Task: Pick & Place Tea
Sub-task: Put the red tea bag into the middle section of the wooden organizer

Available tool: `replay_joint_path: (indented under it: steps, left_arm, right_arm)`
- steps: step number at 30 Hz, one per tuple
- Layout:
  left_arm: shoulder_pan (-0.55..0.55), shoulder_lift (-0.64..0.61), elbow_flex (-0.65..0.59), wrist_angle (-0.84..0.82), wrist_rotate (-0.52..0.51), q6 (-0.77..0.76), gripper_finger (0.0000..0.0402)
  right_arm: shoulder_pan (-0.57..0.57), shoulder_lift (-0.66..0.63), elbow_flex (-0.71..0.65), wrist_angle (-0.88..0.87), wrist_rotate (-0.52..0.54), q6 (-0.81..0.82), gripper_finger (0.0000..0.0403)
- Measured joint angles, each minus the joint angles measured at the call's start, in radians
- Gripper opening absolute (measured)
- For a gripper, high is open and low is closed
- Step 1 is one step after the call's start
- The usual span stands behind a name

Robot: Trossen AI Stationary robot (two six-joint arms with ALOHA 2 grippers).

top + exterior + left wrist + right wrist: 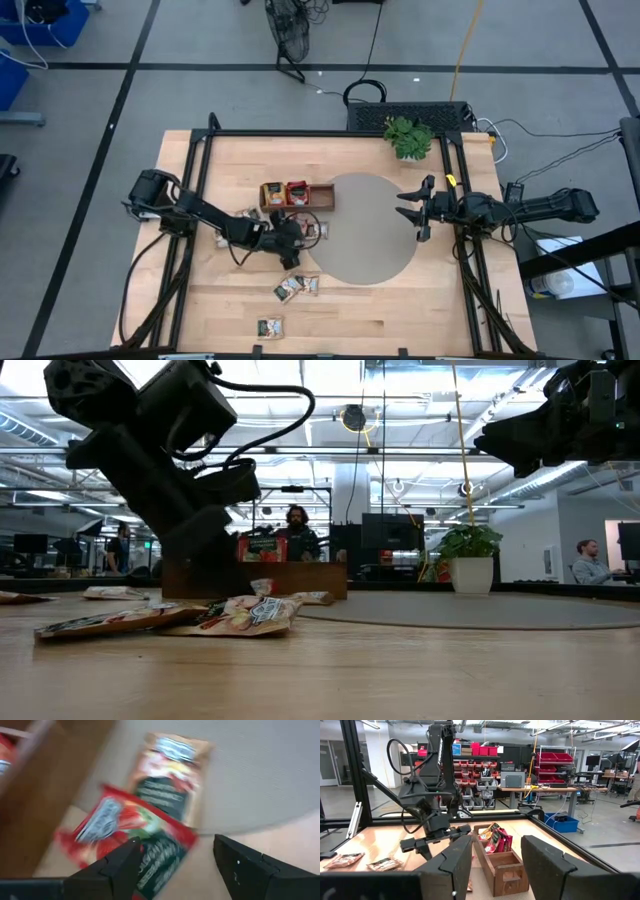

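I see a pale wooden surface (350, 310) framed by dark rails, with a large round grey mat (365, 228) lying on its middle. The left arm (200, 212) reaches from the left edge toward the centre, and the right arm (540, 208) extends in from the right edge. A small green potted plant (408, 136) stands at the far edge of the surface, just beyond the mat. A brown wooden tray (297, 196) sits at the left rim of the mat, and I see red and yellow tea sachets (284, 192) standing upright in its compartments. The left hand (293, 238) is low over the surface just in front of the tray, with its fingers (112, 870) spread apart. Between those fingers I see a red sachet (125, 842) on the wood, overlapping a second sachet (170, 772) that lies partly on the mat. The right hand (410, 208) hangs above the right rim of the mat, with its jaws apart and holding nothing. Farther forward, a small cluster of sachets (296, 287) lies flat on the wood, and one single sachet (269, 326) lies near the front edge. In the low view, people are visible in the room behind the surface.
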Motion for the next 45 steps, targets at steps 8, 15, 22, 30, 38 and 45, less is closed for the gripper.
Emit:
replay_joint_path:
  steps: [8, 15, 22, 30, 38, 45]
  left_arm:
    - [-0.007, -0.001, 0.0, 0.009, 0.047, 0.011, 0.012]
    - [-0.01, -0.001, -0.002, 0.022, 0.059, 0.062, 0.0012]
    - [-0.066, -0.097, -0.003, -0.077, 0.083, 0.167, 0.0004]
    - [-0.078, -0.34, -0.004, -0.077, 0.089, 0.205, 0.0002]
    - [0.164, -0.559, -0.004, -0.144, 0.222, 0.143, 0.0002]
    - [0.457, -0.522, -0.002, -0.138, 0.658, 0.002, 0.0002]
  right_arm:
    - [0.0, 0.0, 0.0, 0.0, 0.0, 0.0, 0.0155]
    - [0.0, 0.0, 0.0, 0.0, 0.0, 0.0, 0.0155]
    - [0.0, 0.0, 0.0, -0.001, 0.0, 0.0, 0.0155]
    - [0.0, 0.0, 0.0, 0.008, 0.0, 0.0, 0.0155]
    - [0.0, 0.0, 0.0, 0.007, 0.0, 0.0, 0.0155]
    - [0.0, 0.0, 0.0, 0.007, 0.0, 0.0, 0.0155]
